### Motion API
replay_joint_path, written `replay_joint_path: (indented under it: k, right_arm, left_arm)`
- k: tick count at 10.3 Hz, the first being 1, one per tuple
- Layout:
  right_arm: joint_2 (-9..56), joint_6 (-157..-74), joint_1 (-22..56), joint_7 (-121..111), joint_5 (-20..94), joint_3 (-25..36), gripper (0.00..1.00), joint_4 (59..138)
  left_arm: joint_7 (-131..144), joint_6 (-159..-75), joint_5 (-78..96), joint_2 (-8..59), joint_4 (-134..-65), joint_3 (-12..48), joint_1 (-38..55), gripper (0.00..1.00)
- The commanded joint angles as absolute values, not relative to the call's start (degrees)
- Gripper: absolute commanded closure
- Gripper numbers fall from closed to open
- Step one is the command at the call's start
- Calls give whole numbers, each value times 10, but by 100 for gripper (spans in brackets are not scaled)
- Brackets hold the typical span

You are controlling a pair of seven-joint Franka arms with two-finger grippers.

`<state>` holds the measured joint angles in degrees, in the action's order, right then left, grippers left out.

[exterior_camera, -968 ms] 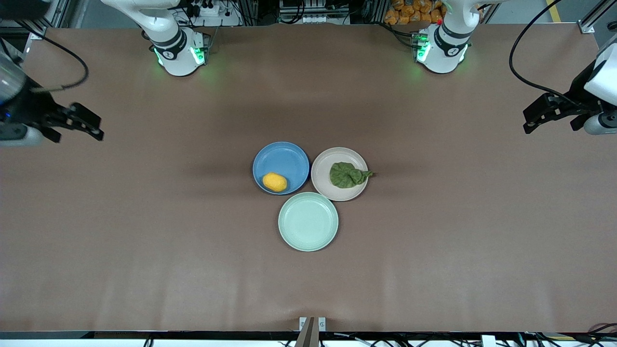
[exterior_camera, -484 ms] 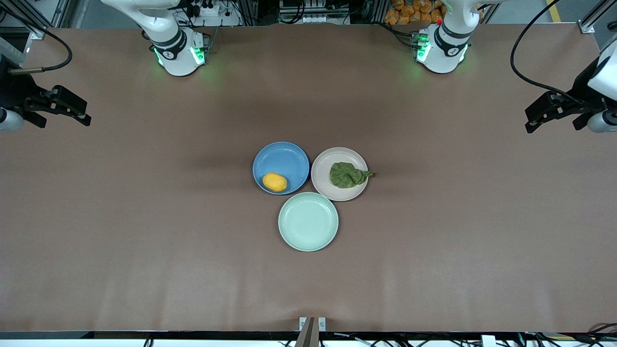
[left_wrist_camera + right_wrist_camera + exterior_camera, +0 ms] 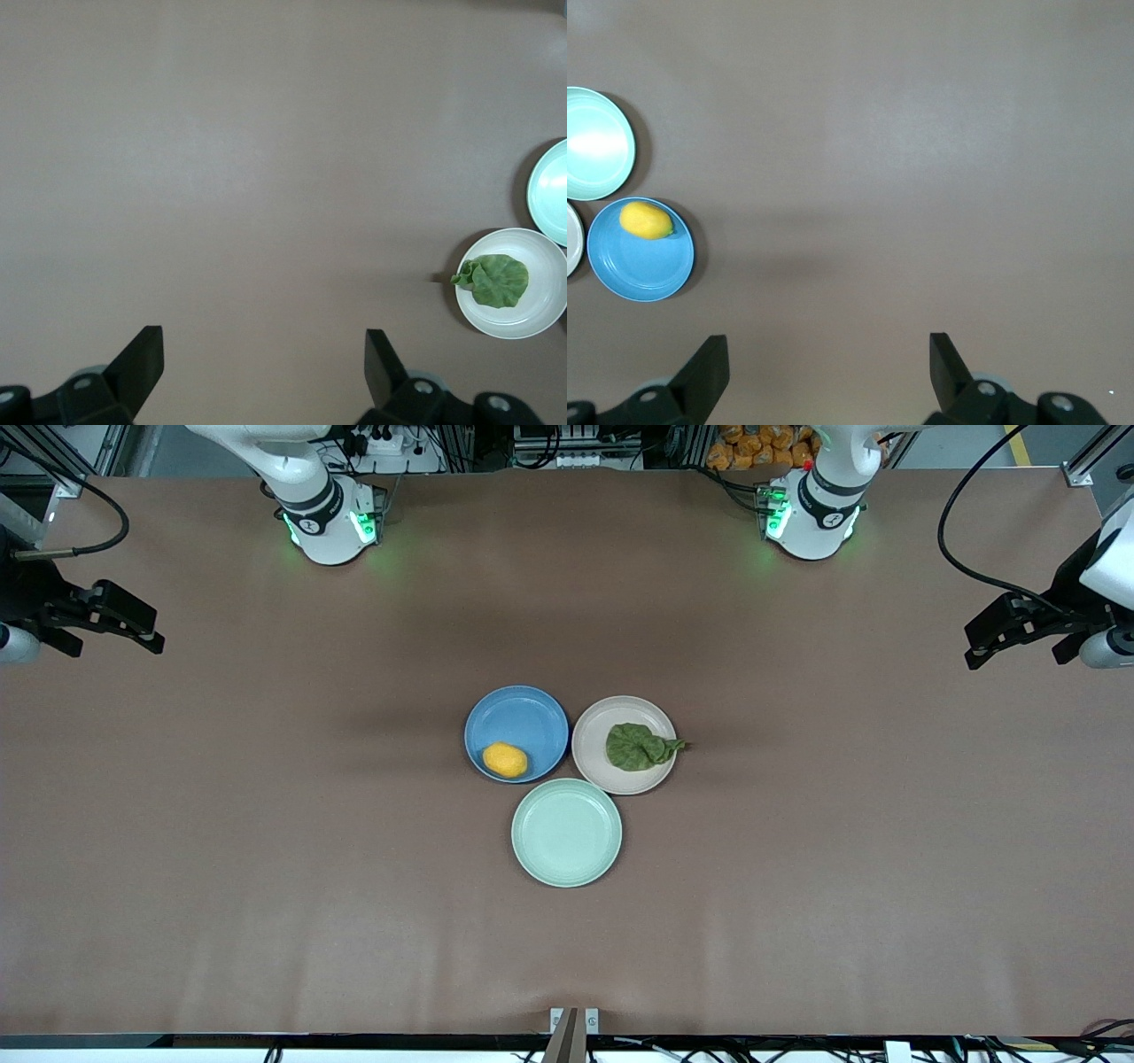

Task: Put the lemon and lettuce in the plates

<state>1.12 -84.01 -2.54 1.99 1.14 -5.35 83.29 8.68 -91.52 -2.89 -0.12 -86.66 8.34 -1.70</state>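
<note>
At mid-table, three plates cluster together: the blue plate (image 3: 516, 717) toward the right arm's end, the beige plate (image 3: 602, 766) toward the left arm's end, and a mint plate (image 3: 566, 833) nearer the front camera than both, close against their rims. The lemon (image 3: 505, 760) lies in the blue plate, on the part nearest the camera, its long axis running roughly along the table's length. The lettuce (image 3: 638, 747) lies in the beige plate with its long axis also along the table's length; its stem tip points toward the left arm's end and pokes out over the rim.

Only the front view shows all three plates whole. The left wrist view takes in the beige plate (image 3: 540, 314) with the lettuce (image 3: 493, 281) and a slice of the mint plate (image 3: 551, 190), but not the lemon. The right wrist view shows the blue plate (image 3: 642, 270) with the lemon (image 3: 646, 220), the mint plate (image 3: 594, 142) and just a sliver of the beige one, not the lettuce.

Both arms are swung out wide and wait well apart from the plates. The right gripper (image 3: 149, 631) hangs over the table's edge at the right arm's end, the left gripper (image 3: 982, 646) over the edge at the left arm's end. Each wrist view shows its own fingers (image 3: 142, 359) (image 3: 709, 363) spread wide with bare table between them, holding nothing.
</note>
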Motion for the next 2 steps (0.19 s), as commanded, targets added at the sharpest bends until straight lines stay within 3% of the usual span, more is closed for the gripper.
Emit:
replay_joint_path:
  k: [1,2]
  right_arm:
    - [17,-830,-36,13,19,-60,0,817]
    - [17,-830,-35,14,19,-60,0,818]
  left_arm:
    - [78,-909,-33,-3,-858,82,-15,0]
    - [78,-909,-33,-3,-858,82,-15,0]
